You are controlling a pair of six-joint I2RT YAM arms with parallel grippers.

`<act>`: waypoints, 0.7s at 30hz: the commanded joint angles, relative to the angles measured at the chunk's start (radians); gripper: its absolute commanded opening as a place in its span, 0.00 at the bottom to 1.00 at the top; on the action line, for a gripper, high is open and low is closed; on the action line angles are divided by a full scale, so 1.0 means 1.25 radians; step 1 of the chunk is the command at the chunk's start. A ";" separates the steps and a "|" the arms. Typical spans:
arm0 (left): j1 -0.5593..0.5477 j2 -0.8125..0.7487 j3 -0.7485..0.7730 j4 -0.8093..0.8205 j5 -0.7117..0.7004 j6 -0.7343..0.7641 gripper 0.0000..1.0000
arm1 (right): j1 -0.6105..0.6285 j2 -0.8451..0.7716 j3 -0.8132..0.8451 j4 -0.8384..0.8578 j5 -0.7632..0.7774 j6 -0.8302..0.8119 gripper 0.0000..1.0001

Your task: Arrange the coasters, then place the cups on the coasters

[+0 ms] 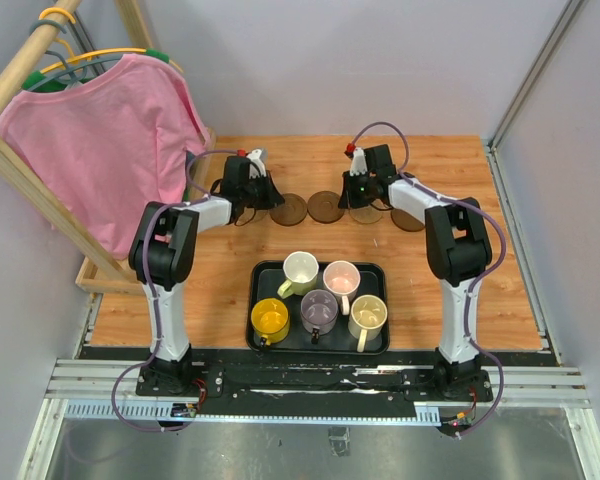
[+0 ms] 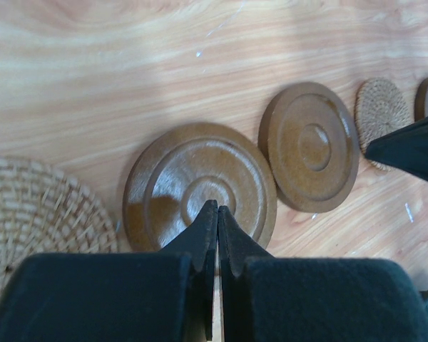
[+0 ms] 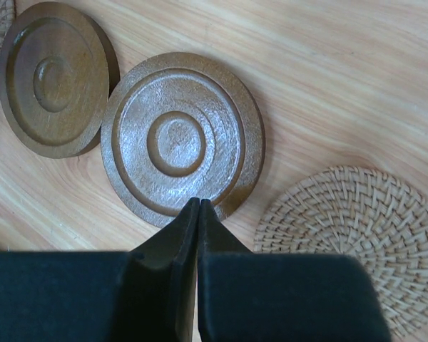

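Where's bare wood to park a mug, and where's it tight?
Bare: the strip between the coaster row and the tray, and the patch right of the right arm. Crowded: the tray, full of mugs, and the coaster row under the left hand and right hand.

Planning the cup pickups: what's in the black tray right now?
A cream-white mug, pink mug, bright yellow mug, purple mug and pale yellow mug. The tray floor beneath them is partly hidden.
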 commanded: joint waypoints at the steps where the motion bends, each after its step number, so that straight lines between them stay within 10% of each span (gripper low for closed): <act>1: -0.004 0.036 0.065 0.004 0.077 0.003 0.02 | 0.019 0.030 0.052 -0.009 -0.039 -0.001 0.01; 21: -0.025 0.107 0.115 -0.069 0.094 -0.013 0.02 | 0.043 0.124 0.140 -0.035 -0.072 -0.003 0.01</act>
